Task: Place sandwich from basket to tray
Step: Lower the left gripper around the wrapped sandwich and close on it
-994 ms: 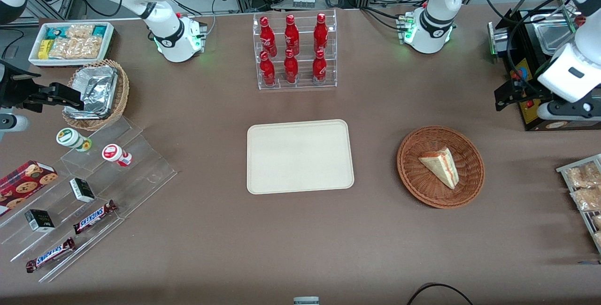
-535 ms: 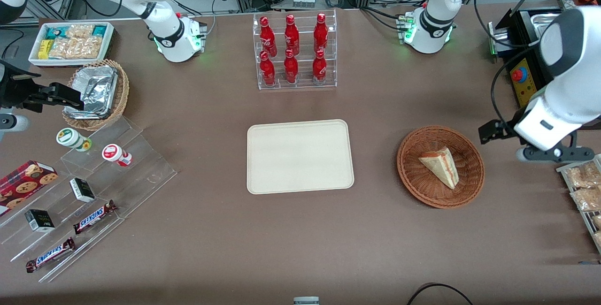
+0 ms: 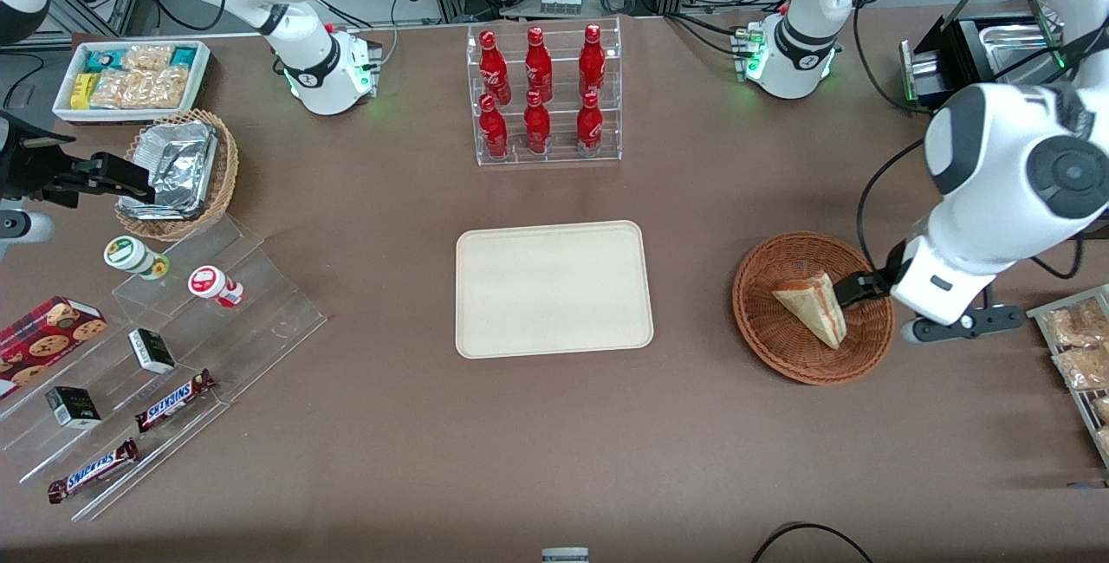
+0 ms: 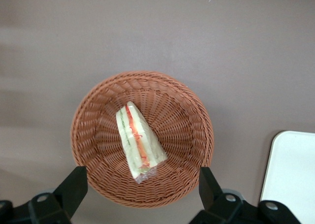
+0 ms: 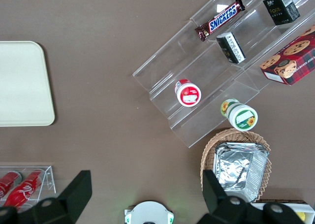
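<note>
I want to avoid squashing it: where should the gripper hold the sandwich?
Come from above. The sandwich lies flat in the basket, so close the jaws across its long bread sides, mid-length. The open gripper hovers over the basket.

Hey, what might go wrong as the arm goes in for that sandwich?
The open gripper hovers above the basket, its fingers spread much narrower than the rim; descending off-centre, they might catch the wicker. The sandwich lies flat and slanted, so a misaligned pinch may squash it or slip off. The light basket might also lift along.
</note>
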`<move>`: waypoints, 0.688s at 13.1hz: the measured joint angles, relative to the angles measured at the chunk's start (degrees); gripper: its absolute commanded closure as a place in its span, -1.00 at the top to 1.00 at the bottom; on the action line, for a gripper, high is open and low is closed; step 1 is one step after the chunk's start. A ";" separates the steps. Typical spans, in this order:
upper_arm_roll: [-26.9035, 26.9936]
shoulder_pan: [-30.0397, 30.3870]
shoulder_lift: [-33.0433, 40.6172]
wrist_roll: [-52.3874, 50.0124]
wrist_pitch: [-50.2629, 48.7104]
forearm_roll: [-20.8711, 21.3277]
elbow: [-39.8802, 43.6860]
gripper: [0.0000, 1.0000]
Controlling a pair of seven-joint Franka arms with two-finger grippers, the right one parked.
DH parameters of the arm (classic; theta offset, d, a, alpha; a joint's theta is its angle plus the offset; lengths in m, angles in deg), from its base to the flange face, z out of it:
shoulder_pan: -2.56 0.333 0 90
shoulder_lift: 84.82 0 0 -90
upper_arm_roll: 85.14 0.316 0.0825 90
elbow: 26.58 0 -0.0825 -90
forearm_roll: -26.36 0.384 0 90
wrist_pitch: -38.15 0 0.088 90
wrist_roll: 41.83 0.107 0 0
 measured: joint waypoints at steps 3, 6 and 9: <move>-0.01 -1.11 -0.52 -5.52 4.87 0.67 -4.25 1.00; 0.19 -1.16 -0.48 -7.94 10.56 0.88 -10.04 1.00; 0.55 -0.95 -0.21 -8.21 19.65 0.90 -16.71 1.00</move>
